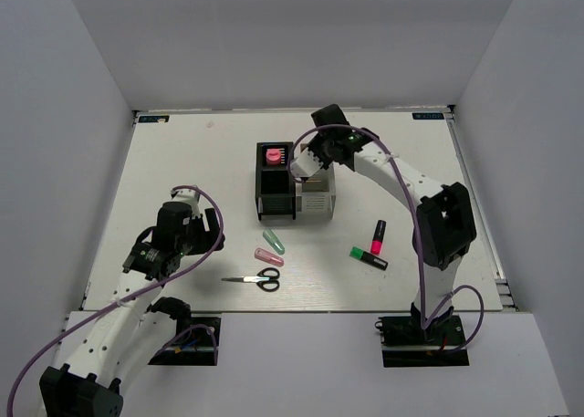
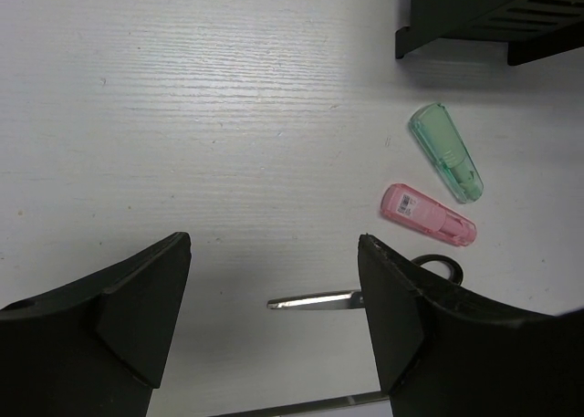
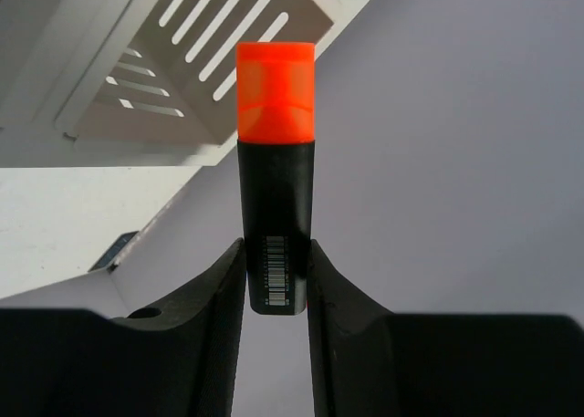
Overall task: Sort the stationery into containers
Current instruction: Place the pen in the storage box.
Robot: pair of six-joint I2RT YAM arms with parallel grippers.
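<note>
My right gripper point(image 3: 276, 248) is shut on a black highlighter with an orange cap point(image 3: 276, 189), held cap outward beside a white slatted container point(image 3: 182, 61). In the top view it point(image 1: 317, 154) hovers over the back right of the container cluster point(image 1: 315, 201). A pink tube point(image 1: 273, 156) stands in the back black box. My left gripper point(image 2: 274, 289) is open and empty above the table, left of the scissors point(image 2: 319, 299). A pale green capsule point(image 2: 445, 152) and a pink capsule point(image 2: 427, 214) lie beyond them. The pink-capped point(image 1: 378, 237) and green-capped point(image 1: 369, 257) highlighters lie on the table to the right.
The front black box point(image 1: 276, 201) stands just behind the capsules, and its corner shows in the left wrist view point(image 2: 493, 15). White walls close in the table on the left, back and right. The scissors point(image 1: 255, 278) lie near the table's front edge.
</note>
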